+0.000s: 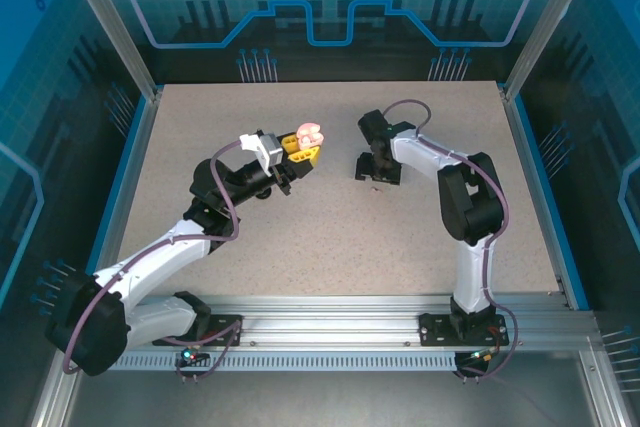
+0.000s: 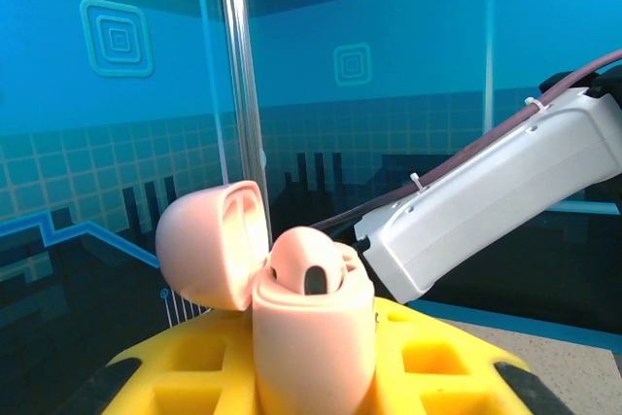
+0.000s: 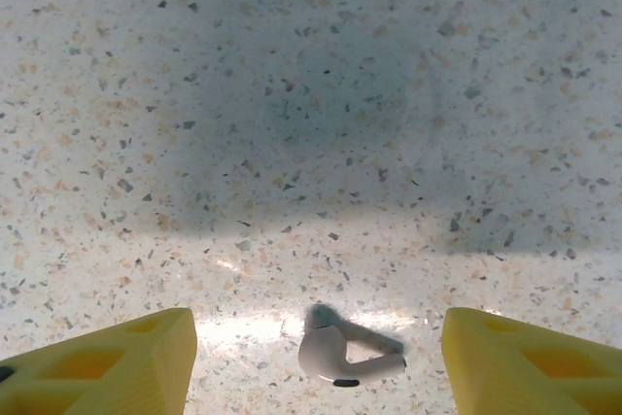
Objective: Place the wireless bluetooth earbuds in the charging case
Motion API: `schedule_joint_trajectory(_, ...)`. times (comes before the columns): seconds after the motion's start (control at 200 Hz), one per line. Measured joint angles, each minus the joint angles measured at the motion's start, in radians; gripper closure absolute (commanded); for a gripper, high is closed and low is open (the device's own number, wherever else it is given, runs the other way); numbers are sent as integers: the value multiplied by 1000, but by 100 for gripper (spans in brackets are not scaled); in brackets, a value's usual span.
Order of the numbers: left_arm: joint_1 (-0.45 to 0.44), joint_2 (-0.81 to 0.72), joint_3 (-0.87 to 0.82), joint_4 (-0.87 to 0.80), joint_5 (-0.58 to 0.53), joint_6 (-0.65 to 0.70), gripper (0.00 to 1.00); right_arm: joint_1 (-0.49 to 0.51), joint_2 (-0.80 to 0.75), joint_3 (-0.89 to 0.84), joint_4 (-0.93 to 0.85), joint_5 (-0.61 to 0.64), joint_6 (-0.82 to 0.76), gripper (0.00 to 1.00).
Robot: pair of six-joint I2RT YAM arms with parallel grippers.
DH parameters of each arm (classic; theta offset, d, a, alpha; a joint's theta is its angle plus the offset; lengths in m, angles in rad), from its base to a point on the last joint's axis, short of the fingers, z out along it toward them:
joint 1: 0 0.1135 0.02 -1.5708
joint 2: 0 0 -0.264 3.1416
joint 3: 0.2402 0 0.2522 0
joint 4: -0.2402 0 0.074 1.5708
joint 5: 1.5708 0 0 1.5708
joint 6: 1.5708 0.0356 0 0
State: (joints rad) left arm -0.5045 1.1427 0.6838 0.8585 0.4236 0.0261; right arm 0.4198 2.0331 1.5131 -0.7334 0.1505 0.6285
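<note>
Speckled tabletop [image 3: 292,94], open all round pale pink earbud [image 3: 340,357] — lying flat between wide-spread right gripper [image 3: 316,376], touching neither yellow finger. Further left, lifted clear of the surface: pink charging case [image 2: 311,328], lid [image 2: 209,250] open — clamped in left gripper [image 1: 303,150].

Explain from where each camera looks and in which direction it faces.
Top camera: above and behind the arms, facing down on the table; both arms show, with left gripper and right gripper.
Left wrist: faces outward along its yellow fingers, shut on the open pink case; the right arm crosses behind.
Right wrist: faces straight down on the table; its open fingers flank a pale earbud.
Shared: the top and left wrist views both show the pink case and the right arm.
</note>
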Motion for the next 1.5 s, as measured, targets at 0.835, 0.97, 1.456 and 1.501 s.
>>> schedule_joint_trajectory(0.835, -2, 0, 0, 0, 0, 0, 100, 11, 2, -72, 61, -108, -4, 34)
schedule_joint_trajectory(0.97, -2, 0, 0, 0, 0, 0, 100, 14, -16, -88, 60, -110, 4, 34)
schedule_joint_trajectory(1.456, -3, 0, 0, 0, 0, 0, 100, 46, -26, 6, -27, 17, -97, 44)
schedule_joint_trajectory(1.501, -3, 0, 0, 0, 0, 0, 100, 47, -26, 13, -33, 20, -122, 45)
